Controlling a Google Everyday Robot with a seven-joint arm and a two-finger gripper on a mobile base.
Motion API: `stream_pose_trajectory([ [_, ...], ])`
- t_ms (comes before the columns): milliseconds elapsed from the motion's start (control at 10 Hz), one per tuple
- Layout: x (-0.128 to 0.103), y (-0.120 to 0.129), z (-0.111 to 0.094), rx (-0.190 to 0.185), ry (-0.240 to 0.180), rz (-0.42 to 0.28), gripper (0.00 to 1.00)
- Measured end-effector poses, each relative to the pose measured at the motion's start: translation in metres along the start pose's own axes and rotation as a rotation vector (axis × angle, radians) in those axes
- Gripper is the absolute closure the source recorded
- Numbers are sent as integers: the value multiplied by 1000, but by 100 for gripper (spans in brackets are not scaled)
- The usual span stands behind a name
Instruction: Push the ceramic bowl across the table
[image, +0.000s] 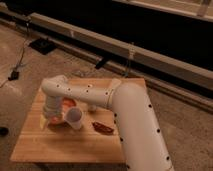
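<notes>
Bowl (61, 111): an orange-red shallow dish is seen on the left part of the table (65, 147), largely hidden under the arm's wrist; only its right and lower edge are shown.
Neighbours: a white cup (75, 118) is set touching or just beside the bowl's right rim; a small reddish-brown item (103, 128) lies further right, apart from both.
Gripper (48, 119): it is lowered at the bowl's left side, close to the tabletop; whether its fingers are spread or closed cannot be told, and contact with the bowl cannot be confirmed.
Handling, judged: ceramic is expected to be stiff, fairly heavy and brittle; a glazed base is likely to slide readily on the wood planks.
Contact point, judged: no grasp is needed; the outer wall low down is best pressed, so that tipping is avoided.
Risk, judged: the cup may be knocked over if the bowl is driven rightward, and the bowl could be chipped if it is pushed off an edge.
</notes>
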Motion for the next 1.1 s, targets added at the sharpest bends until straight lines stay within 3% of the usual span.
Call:
stream_pose_trajectory([
  [500, -6, -14, 2, 10, -25, -76, 35],
  [800, -14, -28, 5, 30, -66, -220, 35],
  [1100, -14, -32, -1, 34, -66, -205, 35],
])
